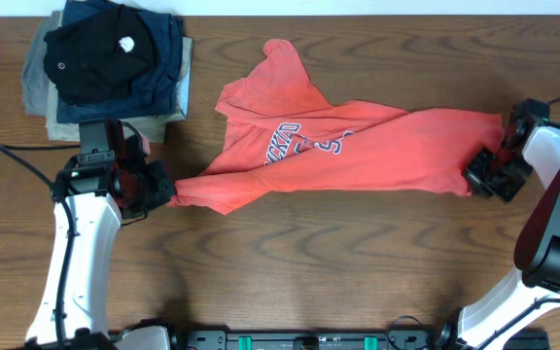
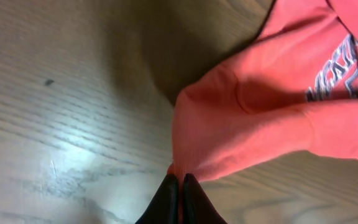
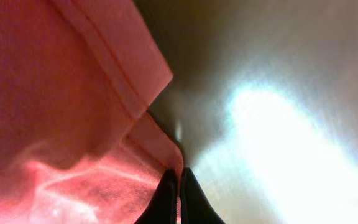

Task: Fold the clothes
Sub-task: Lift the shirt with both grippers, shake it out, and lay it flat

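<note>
The coral-red T-shirt (image 1: 338,146) with white lettering lies crumpled and stretched across the middle of the wooden table. My left gripper (image 1: 166,188) is shut on the shirt's left corner; the left wrist view shows the black fingertips (image 2: 180,182) pinching red cloth (image 2: 253,118) well above the table. My right gripper (image 1: 482,173) is shut on the shirt's right edge; the right wrist view shows its fingertips (image 3: 179,177) pinching a hemmed corner of the cloth (image 3: 61,99). The shirt is slack between the two grippers.
A stack of folded black, navy and khaki garments (image 1: 110,63) sits at the back left corner, close behind my left arm. A black cable (image 1: 27,160) runs along the left edge. Bare wood table (image 1: 358,253) lies in front of the shirt.
</note>
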You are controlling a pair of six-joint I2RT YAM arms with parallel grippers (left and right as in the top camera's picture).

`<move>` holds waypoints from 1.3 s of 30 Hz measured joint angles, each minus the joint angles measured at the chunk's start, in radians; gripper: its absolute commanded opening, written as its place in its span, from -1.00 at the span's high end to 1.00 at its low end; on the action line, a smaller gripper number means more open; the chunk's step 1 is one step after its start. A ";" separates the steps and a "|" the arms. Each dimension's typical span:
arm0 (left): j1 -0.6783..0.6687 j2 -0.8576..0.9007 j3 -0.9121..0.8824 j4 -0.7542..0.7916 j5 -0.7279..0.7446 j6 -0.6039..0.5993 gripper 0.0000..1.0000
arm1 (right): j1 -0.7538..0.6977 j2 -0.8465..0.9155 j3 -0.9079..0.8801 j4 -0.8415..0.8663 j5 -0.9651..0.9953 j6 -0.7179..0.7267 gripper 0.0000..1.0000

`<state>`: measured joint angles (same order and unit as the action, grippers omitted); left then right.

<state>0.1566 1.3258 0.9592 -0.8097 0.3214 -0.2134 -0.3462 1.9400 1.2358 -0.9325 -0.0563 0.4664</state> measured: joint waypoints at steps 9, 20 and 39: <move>-0.001 -0.276 0.121 -0.132 0.025 0.000 0.88 | -0.063 -0.270 0.167 -0.285 -0.004 -0.012 0.98; 0.000 -0.478 0.631 -0.380 0.035 -0.026 0.88 | -0.061 -0.745 0.398 -0.539 -0.008 -0.098 0.97; 0.000 -0.454 1.384 -0.521 -0.022 -0.045 0.88 | -0.061 -0.783 0.979 -0.763 -0.037 -0.219 0.97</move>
<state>0.1562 0.8715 2.3436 -1.3308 0.2996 -0.2581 -0.4076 1.1568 2.2150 -1.6958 -0.0937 0.2474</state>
